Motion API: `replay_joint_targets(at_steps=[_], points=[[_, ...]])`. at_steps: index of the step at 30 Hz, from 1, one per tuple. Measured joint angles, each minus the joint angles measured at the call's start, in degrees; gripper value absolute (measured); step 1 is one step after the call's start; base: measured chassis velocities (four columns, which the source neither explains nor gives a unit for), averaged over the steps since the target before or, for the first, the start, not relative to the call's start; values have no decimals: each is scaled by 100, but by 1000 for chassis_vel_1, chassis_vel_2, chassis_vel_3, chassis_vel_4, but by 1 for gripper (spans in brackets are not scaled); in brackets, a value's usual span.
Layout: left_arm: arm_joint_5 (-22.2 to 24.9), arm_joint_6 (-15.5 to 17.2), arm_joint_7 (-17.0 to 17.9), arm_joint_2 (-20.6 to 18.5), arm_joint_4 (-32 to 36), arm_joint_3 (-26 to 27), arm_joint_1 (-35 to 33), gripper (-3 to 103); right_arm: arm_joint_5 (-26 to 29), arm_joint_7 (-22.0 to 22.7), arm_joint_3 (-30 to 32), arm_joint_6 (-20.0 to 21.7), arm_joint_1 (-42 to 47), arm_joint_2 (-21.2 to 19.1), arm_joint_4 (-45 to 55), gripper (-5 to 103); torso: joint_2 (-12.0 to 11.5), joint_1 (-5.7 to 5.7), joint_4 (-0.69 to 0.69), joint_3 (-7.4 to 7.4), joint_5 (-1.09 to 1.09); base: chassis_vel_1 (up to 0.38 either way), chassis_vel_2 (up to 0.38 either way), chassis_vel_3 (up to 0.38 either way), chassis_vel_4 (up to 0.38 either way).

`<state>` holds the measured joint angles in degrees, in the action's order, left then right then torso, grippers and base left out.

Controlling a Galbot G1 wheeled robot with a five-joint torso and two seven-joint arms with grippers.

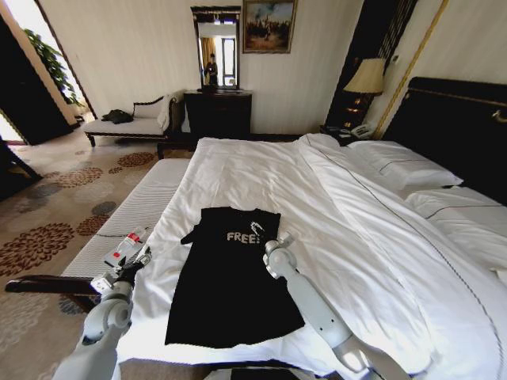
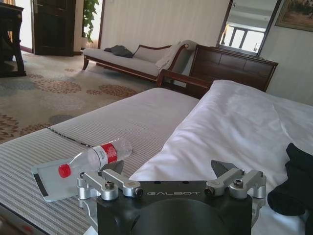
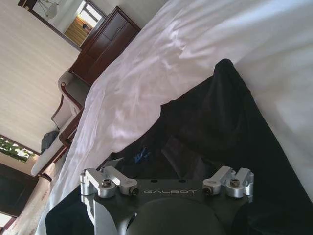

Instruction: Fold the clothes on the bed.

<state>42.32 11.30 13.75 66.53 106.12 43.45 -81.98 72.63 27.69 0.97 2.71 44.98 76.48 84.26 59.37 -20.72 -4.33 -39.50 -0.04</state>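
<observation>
The clothes are one black T-shirt (image 1: 230,293) with white "FREE" lettering, lying flat on the white bed (image 1: 356,229) near its front edge, collar away from me. My right gripper (image 1: 277,241) hovers open over the shirt's right shoulder, close to the lettering. In the right wrist view the gripper (image 3: 166,166) hangs low over the dark fabric (image 3: 210,132), with nothing between its fingers. My left gripper (image 1: 139,258) stands open off the shirt's left side, at the bed's edge. In the left wrist view that gripper (image 2: 168,171) is empty, and a black sleeve (image 2: 293,181) lies a little way off.
A striped bench (image 1: 135,206) runs along the bed's left side, carrying a red-and-white plastic bottle (image 2: 98,155) on a clear tray (image 2: 49,178). Pillows (image 1: 404,166) and the dark headboard (image 1: 459,127) are at the right. A chaise (image 1: 131,123) and dresser (image 1: 218,111) stand by the far wall.
</observation>
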Motion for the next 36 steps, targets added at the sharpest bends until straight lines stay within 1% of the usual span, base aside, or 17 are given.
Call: replay_joint_targets(at_steps=[1, 3, 5, 8, 9, 13, 14, 16, 17, 18, 21, 22, 23, 24, 25, 27, 36], points=[[0, 0, 0, 0, 0, 0, 0, 100, 0, 0, 0, 0, 0, 0, 0, 90, 0, 0, 0, 0, 0, 0, 0, 0, 0], [3, -1, 0, -2, 7, 5, -2, 100, -27, 73, -19, 55, 4, -3, -44, 79, 0, 0, 0, 0, 0, 0, 0, 0, 0], [3, 0, 0, -2, 8, 6, -3, 100, -56, 110, -28, 77, 9, -8, -81, 79, 0, 0, 0, 0, 0, 0, 0, 0, 0], [2, -2, 0, 10, 7, -1, -3, 100, -83, 155, -30, 100, 10, -23, -129, 63, 0, 0, 0, 0, 0, 0, 0, 0, 0], [2, -2, 0, 10, 7, -1, -3, 100, -83, 155, -30, 100, 10, -23, -129, 63, 0, 0, 0, 0, 0, 0, 0, 0, 0], [-11, -6, 0, 21, -6, -20, 2, 100, -73, 155, -25, 102, -18, -39, -103, 41, 0, 0, 0, 0, 0, 0, 0, 0, 0], [-11, -6, 0, 21, -6, -20, 2, 100, -73, 155, -25, 102, -18, -39, -103, 41, 0, 0, 0, 0, 0, 0, 0, 0, 0], [-12, -6, 0, 21, -6, -21, 5, 100, -71, 152, -24, 102, -24, -43, -97, 36, 0, 0, 0, 0, 0, 0, 0, 0, 0], [-11, -6, 1, 21, -7, -18, 6, 100, -71, 149, -24, 102, -25, -47, -96, 30, 0, 0, 0, 0, 0, 0, 0, 0, 0], [-11, -6, 1, 21, -7, -18, 6, 100, -71, 149, -24, 102, -25, -47, -96, 30, 0, 0, 0, 0, 0, 0, 0, 0, 0], [-10, -8, 1, 15, -6, -2, 1, 100, -79, 137, -31, 102, -27, -53, -95, 15, 0, 0, 0, 0, 0, 0, 0, 0, 0], [-10, -9, 2, 15, -6, 0, -3, 100, -83, 134, -34, 102, -30, -53, -98, 15, 0, 0, 0, 0, 0, 0, 0, 0, 0], [-11, -11, 1, 15, -6, 2, -7, 100, -90, 131, -35, 101, -35, -53, -105, 9, 0, 0, 0, 0, 0, 0, 0, 0, 0], [-11, -11, 1, 15, -6, 2, -7, 100, -90, 131, -35, 101, -35, -53, -105, 9, 0, 0, 0, 0, 0, 0, 0, 0, 0], [-12, -13, 2, 18, -6, 3, -12, 100, -99, 127, -36, 100, -39, -51, -113, 4, 0, 0, 0, 0, 0, 0, 0, 0, 0], [-17, -15, 2, 24, -5, 4, -21, 100, -139, 112, -33, 88, -48, -52, -139, 1, 0, 0, 0, 0, 0, 0, 0, 0, 0], [-10, -18, 4, 10, 38, 17, -31, 100, -283, -143, 391, -263, -124, -165, -240, 0, 0, 0, 1, 0, 1, 0, 0, 0, 0]])
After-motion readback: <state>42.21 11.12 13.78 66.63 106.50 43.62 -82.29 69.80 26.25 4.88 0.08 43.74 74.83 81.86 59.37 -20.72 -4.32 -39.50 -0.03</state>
